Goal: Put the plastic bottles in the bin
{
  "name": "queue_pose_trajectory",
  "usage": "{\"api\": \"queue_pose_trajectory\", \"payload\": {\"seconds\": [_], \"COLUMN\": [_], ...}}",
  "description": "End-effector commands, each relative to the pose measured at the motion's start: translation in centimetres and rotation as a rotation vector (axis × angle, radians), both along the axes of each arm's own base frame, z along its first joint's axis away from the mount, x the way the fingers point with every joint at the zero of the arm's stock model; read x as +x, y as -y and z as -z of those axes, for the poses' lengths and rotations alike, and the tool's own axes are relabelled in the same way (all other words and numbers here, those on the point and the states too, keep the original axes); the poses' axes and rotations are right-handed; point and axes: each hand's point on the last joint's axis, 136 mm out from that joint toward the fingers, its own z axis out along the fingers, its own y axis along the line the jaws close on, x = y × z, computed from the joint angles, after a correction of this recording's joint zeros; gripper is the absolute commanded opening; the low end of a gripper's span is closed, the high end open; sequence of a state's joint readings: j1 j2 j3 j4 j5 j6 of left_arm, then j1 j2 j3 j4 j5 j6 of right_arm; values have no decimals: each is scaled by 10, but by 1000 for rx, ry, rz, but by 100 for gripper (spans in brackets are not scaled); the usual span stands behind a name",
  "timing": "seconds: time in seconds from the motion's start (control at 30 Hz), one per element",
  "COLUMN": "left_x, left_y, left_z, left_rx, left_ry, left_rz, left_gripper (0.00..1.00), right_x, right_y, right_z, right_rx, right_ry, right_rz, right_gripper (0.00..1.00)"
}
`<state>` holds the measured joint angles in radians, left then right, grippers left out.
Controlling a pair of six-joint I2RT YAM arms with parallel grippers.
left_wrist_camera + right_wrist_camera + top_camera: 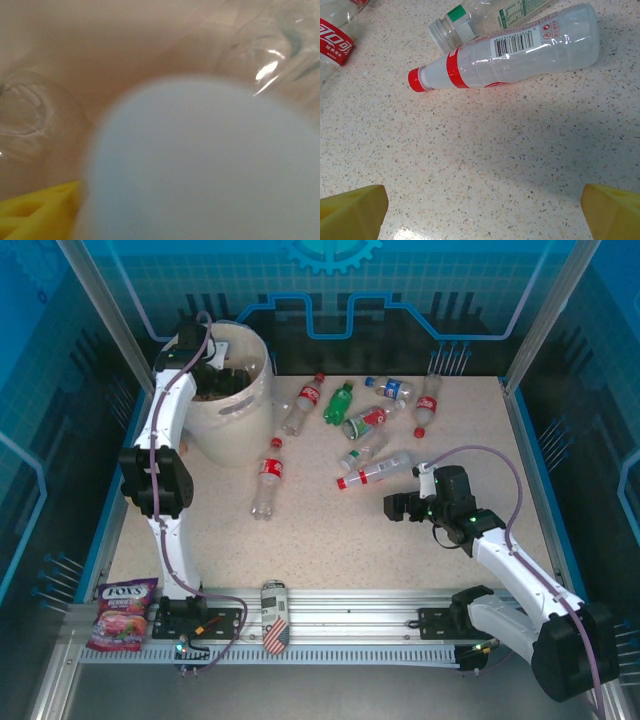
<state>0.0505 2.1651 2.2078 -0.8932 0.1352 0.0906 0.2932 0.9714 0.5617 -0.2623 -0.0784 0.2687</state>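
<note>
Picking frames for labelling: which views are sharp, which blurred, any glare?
Left wrist: a pale blob at the lens is out of focus, glare on a clear bottle. Right wrist: sharp, barcode legible on red-capped bottle. Top external: sharp, evenly lit.

A purple sweets bag [122, 615] read "FOX'S". A red-capped bottle [520, 50] carried a barcode, its digits too small to read. A second bottle [332, 45] wore a red label with white characters, cut off.
</note>
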Motion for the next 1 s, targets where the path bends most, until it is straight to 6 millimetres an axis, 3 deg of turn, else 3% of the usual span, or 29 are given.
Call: {"api": "queue_pose_trajectory", "payload": {"seconds": [0.0,0.27,0.6,0.83,0.97], "left_x": [-6,-15,-45,-98,-134], "left_y": [-1,-4,-11,-29,-23], "left_z": [-13,-47,-145,-225,-244], "left_rx": [-1,21,78,160,142], "left_ry": [18,65,274,467,506], "left_rz": [8,15,-19,-124,-150], "left_gripper": [88,99,99,99,99], "right_x": [0,2,9,13,19], "right_y": [4,7,15,18,23], "right_z": [-2,-11,-22,-21,-20], "right_rx": [-2,-13,28,37,39], "right_ry": [4,1,-9,-29,-40], "right_rz": [10,23,98,118,149], "right_gripper": [100,100,99,99,99]}}
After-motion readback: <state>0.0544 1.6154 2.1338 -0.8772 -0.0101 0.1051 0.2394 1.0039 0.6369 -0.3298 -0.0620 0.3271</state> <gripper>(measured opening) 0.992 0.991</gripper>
